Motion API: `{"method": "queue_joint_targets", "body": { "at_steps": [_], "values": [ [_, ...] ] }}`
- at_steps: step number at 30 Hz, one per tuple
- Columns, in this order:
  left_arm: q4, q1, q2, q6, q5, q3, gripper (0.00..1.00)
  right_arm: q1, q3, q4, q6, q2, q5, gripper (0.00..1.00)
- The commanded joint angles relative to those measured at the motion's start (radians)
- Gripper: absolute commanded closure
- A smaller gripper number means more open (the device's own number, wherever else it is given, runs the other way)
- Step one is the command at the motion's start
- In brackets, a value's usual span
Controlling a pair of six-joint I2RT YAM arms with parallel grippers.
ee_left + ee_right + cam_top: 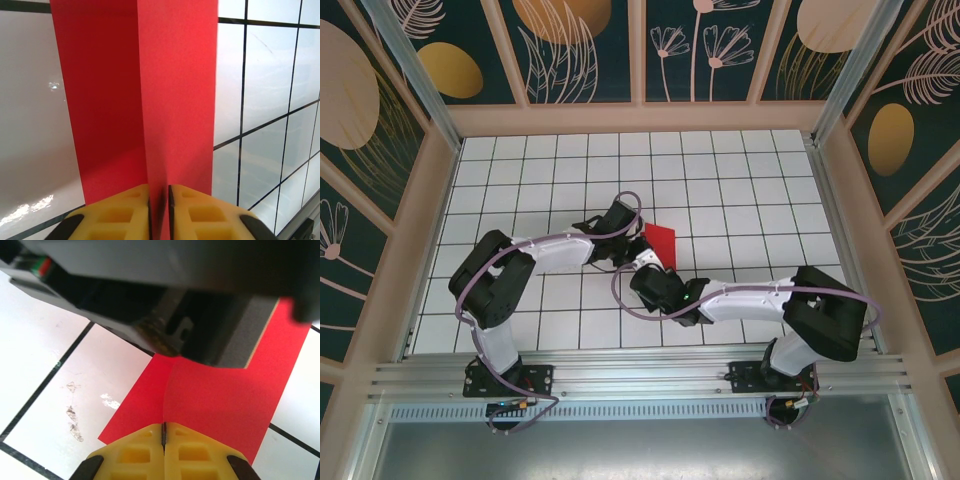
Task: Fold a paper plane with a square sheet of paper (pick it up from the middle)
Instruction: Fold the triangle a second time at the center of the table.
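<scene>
Centre of the table (740, 180): one square sheet of paper (661, 240), bright red, folded along a centre crease, flaps raised. Two grippers on it: left gripper (159, 195) nips the crease with a thin gap, right gripper (164, 429) is pressed together on its edge.

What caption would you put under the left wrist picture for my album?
The left gripper pinches the creased red square sheet of paper, gridded white table behind it.

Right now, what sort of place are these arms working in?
Probably an enclosed robot test cell, not a home: white gridded tabletop, aluminium frame rails, leaf-patterned wall panels on three sides.
</scene>
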Motion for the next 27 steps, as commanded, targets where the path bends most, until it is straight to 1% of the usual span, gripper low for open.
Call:
{"method": "queue_joint_targets", "body": {
  "at_steps": [1, 4, 6, 7, 8, 12, 16, 21, 24, 27],
  "values": [
    [-0.037, -0.001, -0.029, -0.003, -0.053, 0.027, 0.71, -0.018, -0.013, -0.012, 0.036, -0.047, -0.035, 1.0],
    [-0.053, -0.001, -0.077, -0.013, -0.115, 0.02, 0.5, -0.044, -0.017, -0.014, 0.066, -0.073, -0.065, 1.0],
    [-0.053, 0.0, -0.109, -0.034, -0.167, -0.002, 0.41, -0.068, -0.02, -0.016, 0.08, -0.088, -0.097, 1.0],
    [-0.05, 0.001, -0.156, -0.046, -0.193, -0.016, 0.35, -0.079, -0.023, -0.017, 0.086, -0.095, -0.112, 1.0],
    [-0.047, 0.002, -0.179, -0.056, -0.216, -0.032, 0.32, -0.087, -0.023, -0.02, 0.093, -0.1, -0.12, 1.0],
    [-0.031, 0.008, -0.278, -0.09, -0.288, -0.092, 0.25, -0.123, -0.023, -0.051, 0.143, -0.122, -0.153, 1.0],
    [-0.006, 0.014, -0.382, -0.132, -0.354, -0.187, 0.24, -0.148, -0.012, -0.059, 0.212, -0.144, -0.229, 1.0],
    [0.019, 0.019, -0.497, -0.175, -0.424, -0.286, 0.27, -0.145, 0.025, -0.055, 0.323, -0.129, -0.28, 1.0],
    [0.041, 0.019, -0.559, -0.194, -0.447, -0.341, 0.33, -0.135, 0.058, -0.062, 0.394, -0.103, -0.282, 1.0],
    [0.07, 0.019, -0.605, -0.195, -0.442, -0.392, 0.43, -0.119, 0.095, -0.081, 0.437, -0.079, -0.268, 1.0]
  ]
}}
